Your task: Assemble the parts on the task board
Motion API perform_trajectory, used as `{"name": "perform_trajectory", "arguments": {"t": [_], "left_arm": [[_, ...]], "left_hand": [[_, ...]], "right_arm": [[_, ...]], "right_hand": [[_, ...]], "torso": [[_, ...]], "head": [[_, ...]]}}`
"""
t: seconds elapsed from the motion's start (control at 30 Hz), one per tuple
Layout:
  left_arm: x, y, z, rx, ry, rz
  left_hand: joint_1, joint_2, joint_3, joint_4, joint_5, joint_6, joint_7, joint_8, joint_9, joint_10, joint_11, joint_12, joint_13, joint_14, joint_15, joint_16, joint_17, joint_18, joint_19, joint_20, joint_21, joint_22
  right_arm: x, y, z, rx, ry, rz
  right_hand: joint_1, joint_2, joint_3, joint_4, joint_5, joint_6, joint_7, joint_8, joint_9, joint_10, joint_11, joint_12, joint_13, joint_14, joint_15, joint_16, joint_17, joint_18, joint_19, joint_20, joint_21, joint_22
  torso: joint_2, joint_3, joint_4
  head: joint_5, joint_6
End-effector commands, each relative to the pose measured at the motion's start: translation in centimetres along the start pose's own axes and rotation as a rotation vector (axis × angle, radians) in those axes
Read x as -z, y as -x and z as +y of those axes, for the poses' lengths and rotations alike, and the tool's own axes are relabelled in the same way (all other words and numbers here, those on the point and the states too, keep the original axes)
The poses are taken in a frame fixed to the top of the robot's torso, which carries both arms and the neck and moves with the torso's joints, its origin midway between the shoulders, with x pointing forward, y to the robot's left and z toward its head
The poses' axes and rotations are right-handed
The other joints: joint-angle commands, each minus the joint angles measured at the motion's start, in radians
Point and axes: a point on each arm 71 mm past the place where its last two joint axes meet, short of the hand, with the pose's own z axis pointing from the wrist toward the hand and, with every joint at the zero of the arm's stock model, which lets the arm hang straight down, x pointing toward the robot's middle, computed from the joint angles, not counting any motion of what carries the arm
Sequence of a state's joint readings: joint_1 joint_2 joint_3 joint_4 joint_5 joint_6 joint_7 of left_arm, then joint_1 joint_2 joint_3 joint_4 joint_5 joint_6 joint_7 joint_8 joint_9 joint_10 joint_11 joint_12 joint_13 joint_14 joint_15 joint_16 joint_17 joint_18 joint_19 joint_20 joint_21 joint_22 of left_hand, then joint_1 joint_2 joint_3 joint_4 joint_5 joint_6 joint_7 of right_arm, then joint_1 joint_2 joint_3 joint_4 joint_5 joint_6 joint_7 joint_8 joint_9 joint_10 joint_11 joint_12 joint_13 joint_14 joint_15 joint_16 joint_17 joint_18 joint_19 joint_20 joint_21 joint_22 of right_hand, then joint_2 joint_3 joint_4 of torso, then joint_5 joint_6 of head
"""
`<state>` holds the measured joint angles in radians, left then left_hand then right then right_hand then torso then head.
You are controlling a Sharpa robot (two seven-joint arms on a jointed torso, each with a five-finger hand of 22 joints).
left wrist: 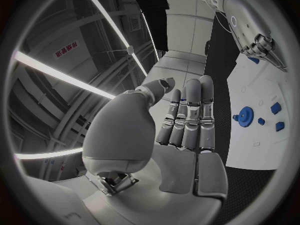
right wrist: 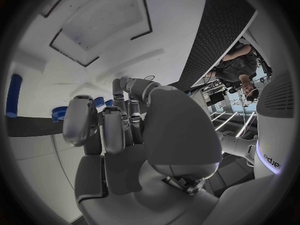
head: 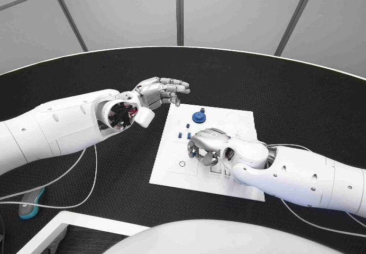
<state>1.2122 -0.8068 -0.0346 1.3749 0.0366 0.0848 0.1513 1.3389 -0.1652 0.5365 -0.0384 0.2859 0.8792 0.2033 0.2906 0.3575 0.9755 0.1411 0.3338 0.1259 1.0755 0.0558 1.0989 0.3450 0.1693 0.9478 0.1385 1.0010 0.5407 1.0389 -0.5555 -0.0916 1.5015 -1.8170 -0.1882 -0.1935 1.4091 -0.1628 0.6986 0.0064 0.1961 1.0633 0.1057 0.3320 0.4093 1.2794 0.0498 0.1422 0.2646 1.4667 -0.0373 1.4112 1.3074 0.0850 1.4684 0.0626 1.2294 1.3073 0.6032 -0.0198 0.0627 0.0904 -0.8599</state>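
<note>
The white task board [head: 172, 177] lies in the middle of the black table. A round blue part [head: 199, 116] stands near its far edge, with three small blue parts [head: 188, 135] just nearer me. My right hand [head: 207, 144] is over the board's middle, fingers curled well above it. In the left wrist view a bit of blue [left wrist: 253, 60] shows at the right hand's fingertips [left wrist: 267, 49]; I cannot tell if it is gripped. My left hand [head: 160, 91] hovers beyond the board's far left corner, fingers [left wrist: 187, 117] straight and holding nothing. The round part [left wrist: 245, 116] lies nearer me and to their right.
White cables [head: 85, 180] trail from my left arm across the table. A teal object [head: 29, 207] lies at the table's left edge and a white frame [head: 61, 225] at the near left. Slots and a ring outline [head: 181, 163] mark the board's near part.
</note>
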Motion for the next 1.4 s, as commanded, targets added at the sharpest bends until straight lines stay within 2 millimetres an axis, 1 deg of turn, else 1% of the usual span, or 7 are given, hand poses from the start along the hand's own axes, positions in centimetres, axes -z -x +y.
{"name": "perform_trajectory", "arguments": {"t": [0.03, 0.27, 0.33, 0.6, 0.97, 1.2, 1.4], "left_arm": [[0.0, 0.0, 0.0, 0.0, 0.001, 0.001], [-0.1, -0.1, 0.0, 0.0, 0.004, 0.003], [-0.1, -0.1, 0.1, 0.0, 0.005, 0.004], [-0.2, -0.1, 0.1, 0.001, 0.011, 0.01], [0.0, 0.0, 0.1, 0.002, 0.014, 0.012], [0.0, 0.1, 0.1, 0.001, 0.014, 0.011], [0.0, 0.1, 0.1, 0.002, 0.014, 0.012]], "left_hand": [[0.005, 0.002, -0.008, -0.001, 0.004, -0.002, 0.005, 0.0, 0.001, -0.008, -0.002, 0.007, -0.002, -0.007, -0.002, -0.006, -0.002, 0.016, -0.006, 0.003, -0.004, -0.002], [0.005, 0.002, -0.008, -0.001, 0.004, -0.002, 0.005, 0.0, 0.001, -0.008, -0.002, 0.007, -0.002, -0.007, -0.002, -0.006, -0.002, 0.016, -0.006, 0.003, -0.004, -0.002], [0.005, 0.002, -0.008, -0.001, 0.004, -0.002, 0.005, 0.0, 0.001, -0.008, -0.002, 0.007, -0.002, -0.007, -0.002, -0.006, -0.002, 0.016, -0.006, 0.003, -0.004, -0.002], [0.006, 0.003, -0.008, -0.001, 0.004, -0.002, 0.006, 0.0, 0.001, -0.009, -0.002, 0.007, -0.002, -0.008, -0.001, -0.006, -0.003, 0.016, -0.006, 0.003, -0.005, -0.003], [0.006, 0.004, -0.008, 0.0, 0.004, -0.002, 0.006, 0.0, 0.001, -0.009, -0.002, 0.007, -0.002, -0.008, -0.001, -0.006, -0.003, 0.016, -0.006, 0.003, -0.005, -0.003], [0.007, 0.005, -0.008, 0.0, 0.003, -0.002, 0.005, 0.0, 0.001, -0.01, -0.002, 0.007, -0.002, -0.009, -0.001, -0.008, -0.004, 0.016, -0.007, 0.003, -0.006, -0.004], [0.008, 0.006, -0.008, 0.0, 0.003, -0.002, 0.005, 0.001, 0.002, -0.01, -0.002, 0.008, -0.002, -0.011, -0.001, -0.009, -0.005, 0.016, -0.007, 0.003, -0.007, -0.004]], "right_arm": [[0.0, -0.1, 0.0, 0.0, 0.001, 0.005], [-0.1, -0.2, 0.1, 0.0, 0.009, 0.006], [-0.1, -0.2, 0.1, 0.0, 0.011, 0.002], [-0.1, 0.0, -0.2, -0.004, 0.011, -0.027], [0.3, 0.1, -0.3, -0.009, 0.008, -0.042], [0.9, 0.3, -0.4, -0.014, 0.007, -0.056], [1.4, 0.5, -0.4, -0.021, 0.007, -0.079]], "right_hand": [[-0.012, -0.002, 0.004, -0.001, 0.003, -0.002, 0.009, 0.006, -0.002, 0.017, -0.01, 0.001, 0.001, 0.063, -0.003, -0.003, 0.049, -0.013, 0.022, -0.007, -0.001, 0.038], [-0.033, -0.009, -0.007, -0.002, 0.003, -0.024, 0.021, -0.007, -0.001, -0.012, 0.002, -0.023, -0.005, 0.062, 0.006, -0.005, 0.046, -0.012, 0.019, -0.002, -0.01, 0.034], [-0.044, -0.011, -0.021, -0.003, 0.007, -0.048, 0.031, -0.021, -0.002, -0.039, 0.012, -0.043, -0.012, 0.061, 0.014, -0.006, 0.042, -0.012, 0.016, 0.004, -0.016, 0.031], [-0.062, -0.016, -0.038, -0.007, 0.013, -0.109, 0.038, -0.064, -0.01, -0.108, 0.03, -0.08, -0.032, 0.058, 0.03, -0.013, 0.029, -0.008, 0.009, 0.019, -0.038, 0.02], [-0.068, -0.029, -0.034, -0.013, 0.008, -0.138, 0.03, -0.087, -0.014, -0.151, 0.035, -0.081, -0.047, 0.057, 0.034, -0.011, 0.028, -0.004, 0.003, 0.025, -0.056, 0.01], [-0.081, -0.048, -0.03, -0.014, -0.002, -0.176, 0.009, -0.114, -0.019, -0.217, 0.053, -0.08, -0.074, 0.051, 0.047, -0.022, 0.008, 0.005, -0.009, 0.036, -0.104, -0.019], [-0.081, -0.048, -0.03, -0.014, -0.002, -0.177, 0.008, -0.115, -0.019, -0.22, 0.053, -0.079, -0.075, 0.051, 0.048, -0.024, 0.007, 0.005, -0.009, 0.037, -0.107, -0.022]], "torso": [[0.0, 0.0007, -0.0009], [-0.001, 0.0008, -0.0006], [0.0, 0.0006, -0.0005], [0.0, 0.0002, -0.001], [0.001, -0.0002, 0.0004], [0.0, 0.0002, -0.0001], [0.0, 0.0002, -0.0009]], "head": [[0.0, -0.001], [0.0, -0.001], [0.0, -0.002], [-0.002, 0.001], [-0.004, 0.003], [-0.009, 0.004], [-0.013, 0.007]]}}
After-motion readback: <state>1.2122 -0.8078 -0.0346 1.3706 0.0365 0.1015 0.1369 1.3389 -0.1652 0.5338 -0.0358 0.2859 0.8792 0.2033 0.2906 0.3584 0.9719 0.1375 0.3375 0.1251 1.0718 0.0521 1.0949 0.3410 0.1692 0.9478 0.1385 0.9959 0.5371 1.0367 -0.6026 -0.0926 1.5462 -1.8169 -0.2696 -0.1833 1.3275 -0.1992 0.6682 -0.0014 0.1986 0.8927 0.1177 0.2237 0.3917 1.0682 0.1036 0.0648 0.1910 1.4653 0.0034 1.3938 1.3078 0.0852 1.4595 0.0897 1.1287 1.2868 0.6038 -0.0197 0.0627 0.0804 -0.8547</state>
